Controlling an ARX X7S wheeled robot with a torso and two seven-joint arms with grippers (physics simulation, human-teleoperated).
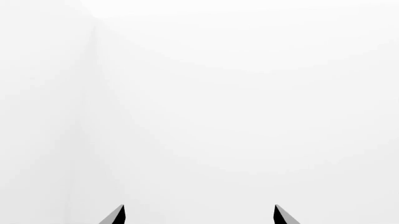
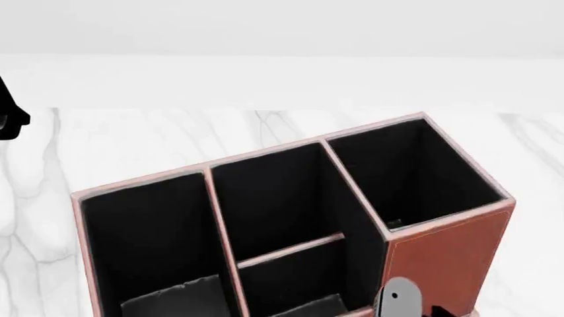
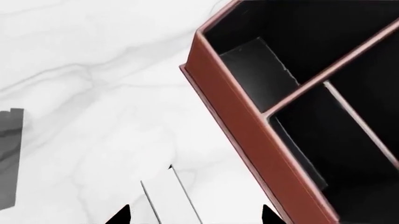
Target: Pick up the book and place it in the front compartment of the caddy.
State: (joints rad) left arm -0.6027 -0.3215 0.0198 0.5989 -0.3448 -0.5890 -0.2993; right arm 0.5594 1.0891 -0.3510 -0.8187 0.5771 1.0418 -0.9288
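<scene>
The caddy (image 2: 445,247) is a reddish-brown box with black lining that fills the middle of the head view. Its front compartment (image 2: 273,198) is the middle cell in front of the low cross divider (image 2: 291,249). In the right wrist view the caddy's outer wall (image 3: 246,121) runs along one side. My right gripper (image 3: 194,214) is open. Between its fingertips, touching neither, lies a white strip edged by two thin dark lines (image 3: 171,200). It looks like the book seen edge-on. My left gripper (image 1: 199,214) is open and faces only blank white.
The caddy stands on a white marble table (image 2: 115,145). A black part of my left arm (image 2: 9,112) shows at the head view's left edge. A grey rounded part of my right arm (image 2: 397,298) sits by the caddy's near corner. A grey patch (image 3: 9,158) lies on the marble.
</scene>
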